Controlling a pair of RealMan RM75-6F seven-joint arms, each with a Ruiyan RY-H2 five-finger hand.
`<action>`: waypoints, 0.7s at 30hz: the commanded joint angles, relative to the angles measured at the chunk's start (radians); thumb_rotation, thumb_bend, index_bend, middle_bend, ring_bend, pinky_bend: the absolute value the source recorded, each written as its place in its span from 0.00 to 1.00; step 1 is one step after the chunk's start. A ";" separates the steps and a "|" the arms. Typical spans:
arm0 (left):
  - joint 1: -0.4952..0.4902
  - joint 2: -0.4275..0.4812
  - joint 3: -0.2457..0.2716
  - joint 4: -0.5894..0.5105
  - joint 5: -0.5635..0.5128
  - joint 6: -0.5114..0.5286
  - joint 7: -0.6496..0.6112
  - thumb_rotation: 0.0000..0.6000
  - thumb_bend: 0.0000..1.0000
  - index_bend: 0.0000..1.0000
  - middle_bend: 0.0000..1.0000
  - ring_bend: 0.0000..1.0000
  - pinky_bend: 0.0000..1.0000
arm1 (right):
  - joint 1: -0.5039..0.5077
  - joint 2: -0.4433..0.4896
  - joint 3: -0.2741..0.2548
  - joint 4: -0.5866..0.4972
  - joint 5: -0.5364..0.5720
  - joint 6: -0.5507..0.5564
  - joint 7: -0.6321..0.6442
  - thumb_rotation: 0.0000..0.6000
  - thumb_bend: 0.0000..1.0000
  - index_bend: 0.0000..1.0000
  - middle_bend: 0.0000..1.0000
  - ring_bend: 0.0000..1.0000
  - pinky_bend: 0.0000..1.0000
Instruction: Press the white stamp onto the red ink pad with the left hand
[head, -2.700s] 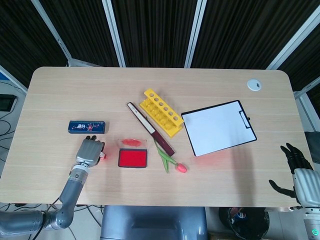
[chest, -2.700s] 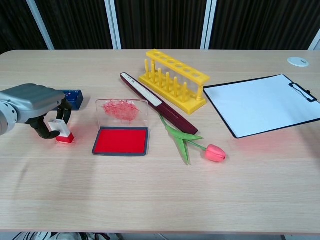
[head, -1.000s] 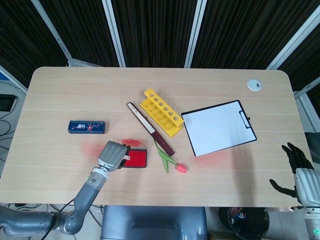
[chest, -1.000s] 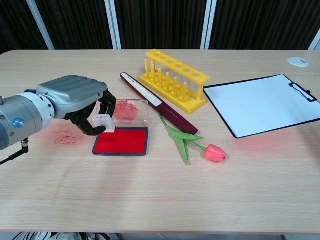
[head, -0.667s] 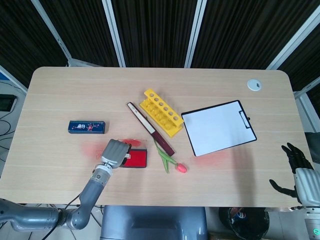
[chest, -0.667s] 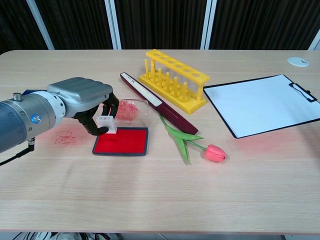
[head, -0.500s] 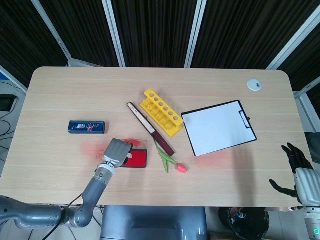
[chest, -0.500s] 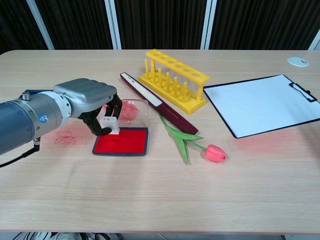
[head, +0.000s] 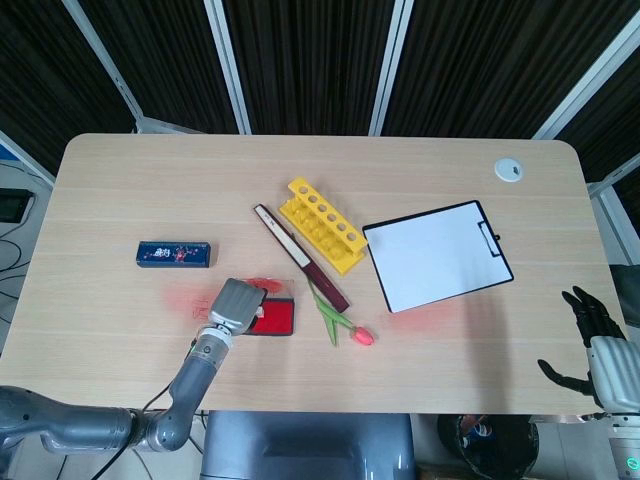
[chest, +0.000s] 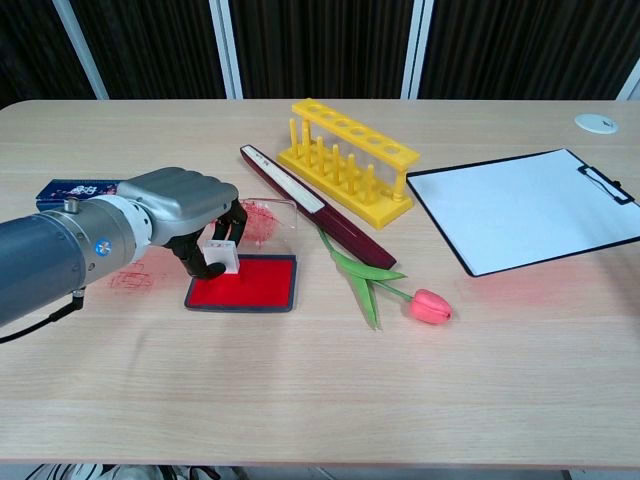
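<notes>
- Left hand (chest: 185, 215) grips the white stamp (chest: 222, 256) between curled fingers, holding it over the far-left part of the red ink pad (chest: 243, 283); whether the stamp touches the ink cannot be told.
- Just behind the hand stands the pad's clear lid (chest: 262, 221), upright and smeared red.
- Beyond the hand's far side lies a blue box (head: 175, 254) on the table (chest: 320, 400).
- To the hand's right lie a dark red pen case (chest: 315, 206), a yellow rack (chest: 347, 158), a tulip (chest: 427, 305) and a clipboard (chest: 525, 207).
- Right hand (head: 590, 318) hangs off the table's edge, well apart, fingers spread and holding nothing.
</notes>
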 joint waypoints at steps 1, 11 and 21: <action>-0.001 0.008 -0.005 -0.010 0.010 0.005 -0.014 1.00 0.49 0.77 0.76 0.59 0.62 | 0.000 0.000 0.000 0.000 0.000 0.001 0.000 1.00 0.26 0.10 0.00 0.00 0.19; -0.020 0.048 -0.020 -0.069 0.007 0.022 -0.011 1.00 0.49 0.77 0.76 0.59 0.62 | -0.001 -0.001 0.000 0.000 -0.001 0.002 -0.002 1.00 0.26 0.10 0.00 0.00 0.19; -0.030 0.032 0.003 -0.043 -0.023 0.013 -0.007 1.00 0.49 0.77 0.76 0.59 0.62 | 0.000 -0.001 0.001 -0.001 0.001 0.000 -0.001 1.00 0.26 0.10 0.00 0.00 0.19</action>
